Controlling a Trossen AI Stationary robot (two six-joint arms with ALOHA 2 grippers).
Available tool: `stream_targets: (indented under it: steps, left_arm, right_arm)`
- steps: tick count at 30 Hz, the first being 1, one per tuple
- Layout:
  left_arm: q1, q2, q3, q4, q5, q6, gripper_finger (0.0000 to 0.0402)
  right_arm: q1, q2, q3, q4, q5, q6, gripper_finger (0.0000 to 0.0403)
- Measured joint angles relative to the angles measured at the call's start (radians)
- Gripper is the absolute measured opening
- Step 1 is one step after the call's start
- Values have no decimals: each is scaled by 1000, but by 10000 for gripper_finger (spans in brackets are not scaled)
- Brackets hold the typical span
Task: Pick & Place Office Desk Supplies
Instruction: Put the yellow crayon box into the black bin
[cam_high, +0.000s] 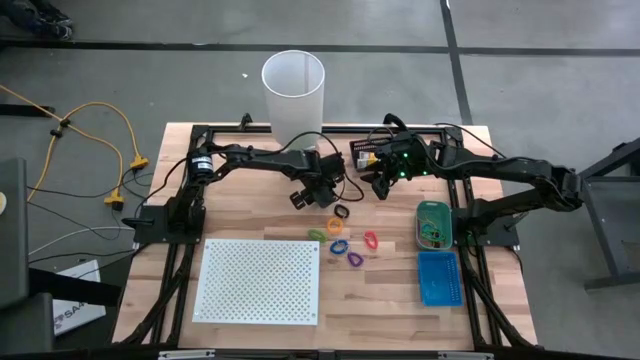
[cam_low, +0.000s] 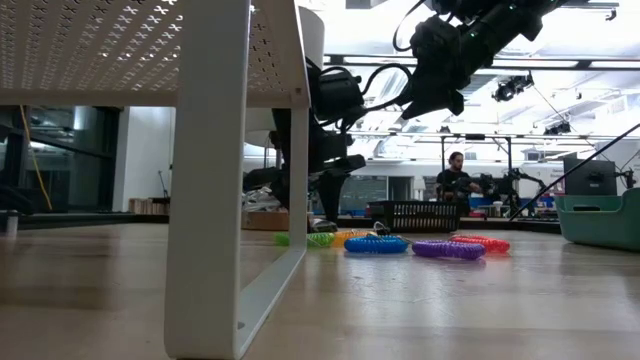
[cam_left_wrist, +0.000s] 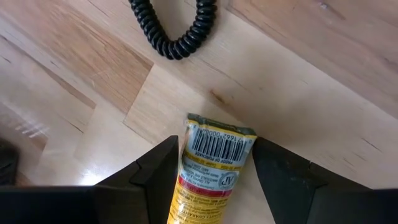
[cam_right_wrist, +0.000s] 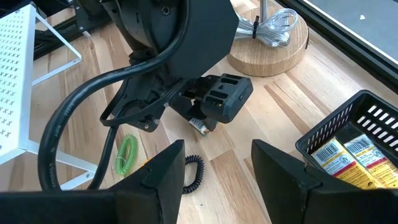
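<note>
A yellow tube-like packet (cam_left_wrist: 214, 168) with a barcode lies flat on the wooden table. My left gripper (cam_left_wrist: 214, 146) is open and points down. One finger stands on each side of the packet's crimped end; whether they touch it, I cannot tell. A black coiled loop (cam_left_wrist: 180, 28) lies just beyond. Green (cam_high: 317, 235), orange (cam_high: 333, 228), blue (cam_high: 337, 245), purple (cam_high: 354, 259) and pink (cam_high: 371, 240) loops lie near the table's middle. My right gripper (cam_right_wrist: 217, 149) hangs open above the table, right of the left gripper (cam_high: 318, 195), with nothing between its fingers.
A white perforated board (cam_high: 260, 280) stands on legs at the near left. A tall white cylinder (cam_high: 294, 90) stands at the far edge. A black basket (cam_right_wrist: 348, 134) holds yellow packets. A green bin (cam_high: 433, 222) and a blue bin (cam_high: 438, 277) sit at the right.
</note>
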Motion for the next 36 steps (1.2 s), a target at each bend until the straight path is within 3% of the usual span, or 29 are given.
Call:
stream_targets:
  steps: [8, 17, 36]
  left_arm:
    - [0, 0, 0, 5, 2, 0, 193]
    - [0, 0, 0, 6, 2, -8, 131]
    - [-23, 0, 0, 27, 5, -89, 126]
  right_arm:
    - [0, 0, 0, 0, 0, 0, 173]
    - [0, 0, 0, 0, 0, 0, 173]
    - [0, 0, 0, 0, 0, 0, 173]
